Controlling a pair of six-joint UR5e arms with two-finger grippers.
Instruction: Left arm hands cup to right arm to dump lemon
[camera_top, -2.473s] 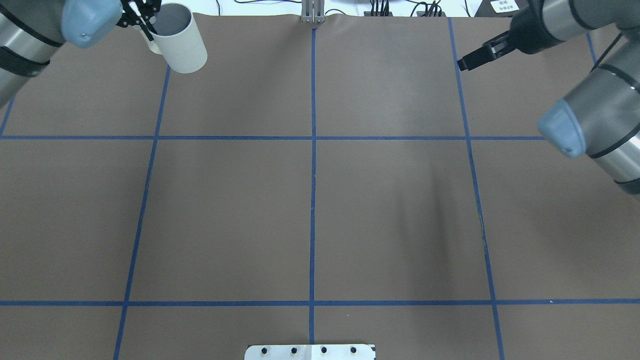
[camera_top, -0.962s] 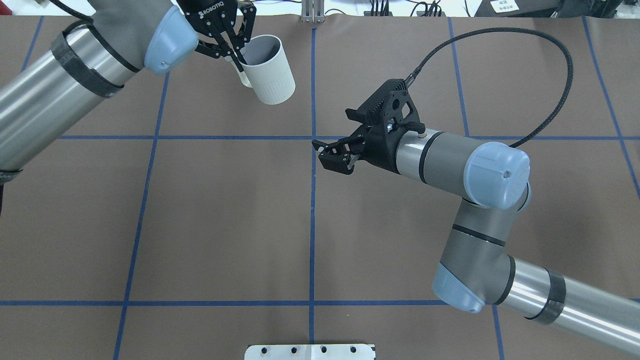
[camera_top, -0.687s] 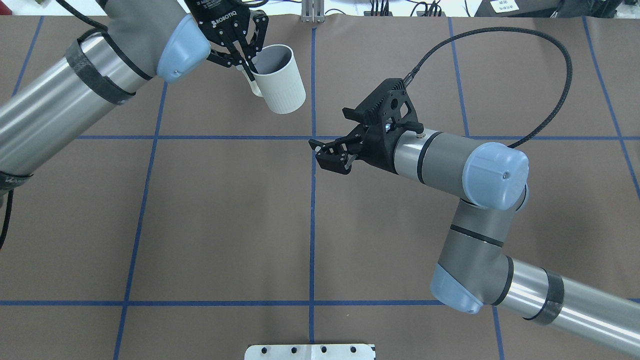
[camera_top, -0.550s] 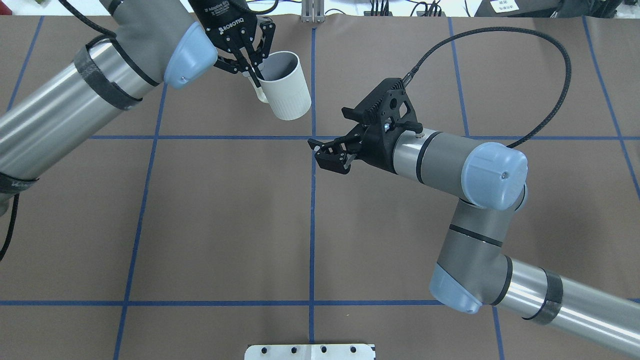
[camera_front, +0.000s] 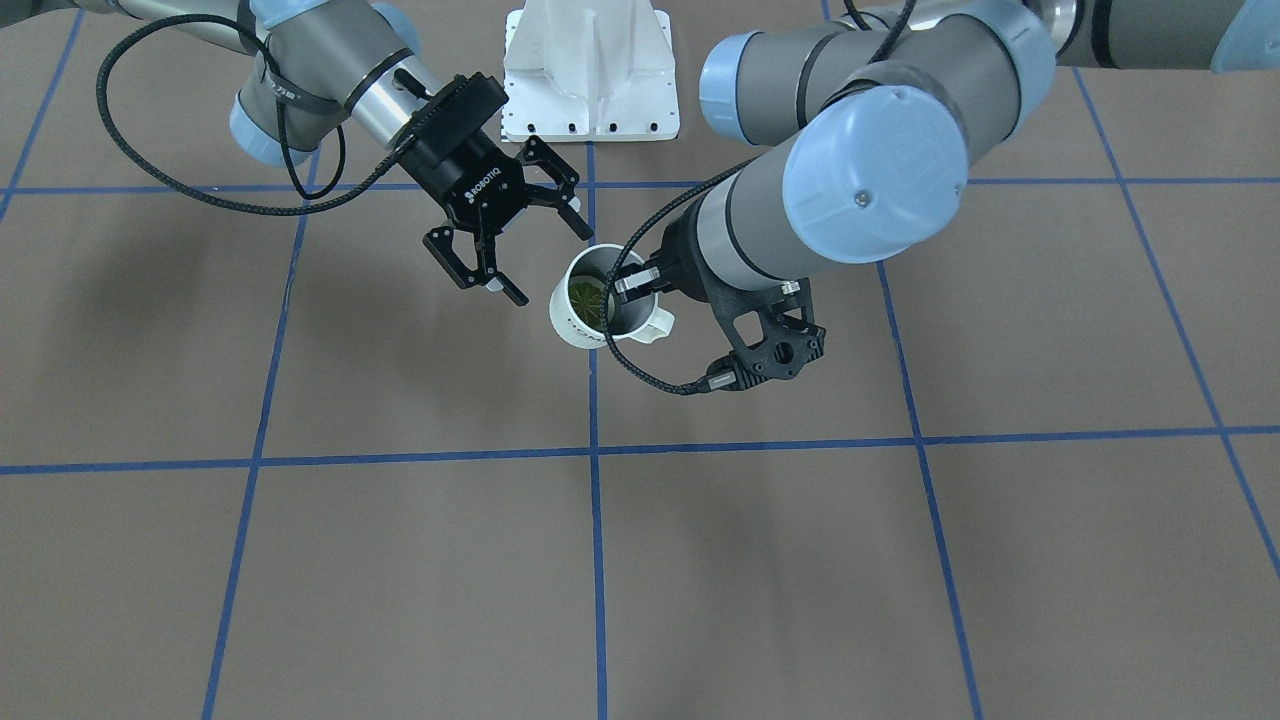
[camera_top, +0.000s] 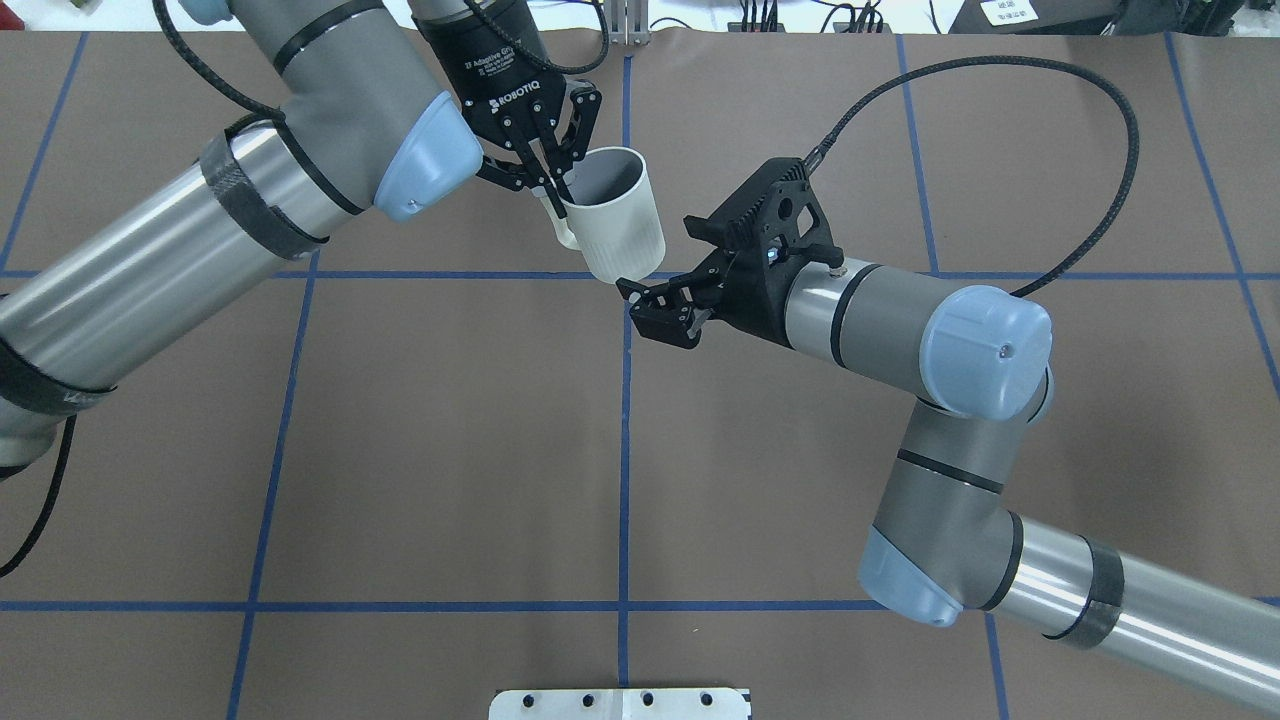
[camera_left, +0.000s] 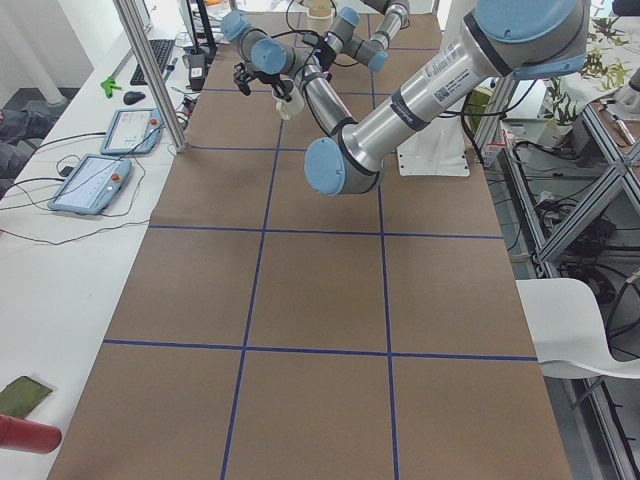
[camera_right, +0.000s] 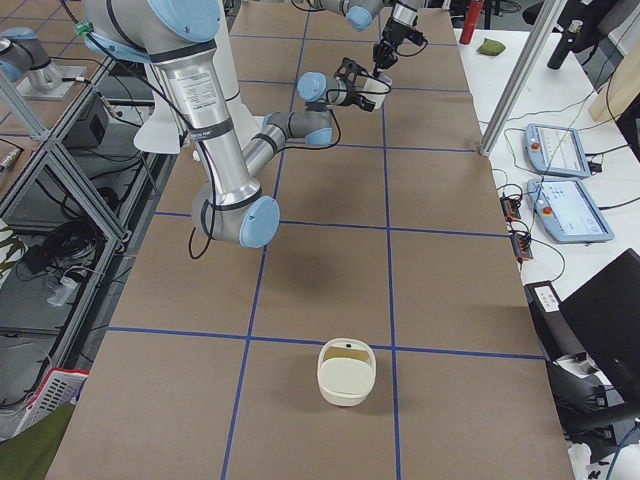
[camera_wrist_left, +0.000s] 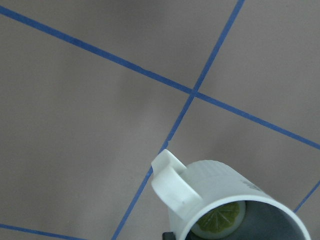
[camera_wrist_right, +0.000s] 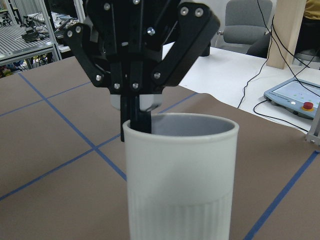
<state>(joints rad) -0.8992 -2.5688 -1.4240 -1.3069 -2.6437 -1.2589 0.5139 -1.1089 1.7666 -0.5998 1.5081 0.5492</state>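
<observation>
Handover midair: left gripper (camera_top: 556, 188) pinches cup (camera_top: 622, 238) by rim, lemon (camera_wrist_left: 220, 220) inside; right gripper (camera_front: 551, 264) gapes beside cup. Mistimed release could drop it.

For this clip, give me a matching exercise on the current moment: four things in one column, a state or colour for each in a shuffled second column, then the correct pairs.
Things:
1. cup
2. lemon slice
3. left gripper
4. right gripper

States:
A. open, holding nothing, close beside the cup
B. off-white outside, grey inside
C. shut on the cup's rim, near the handle
D. lying inside the cup

Pairs: 1-B; 2-D; 3-C; 4-A
</observation>
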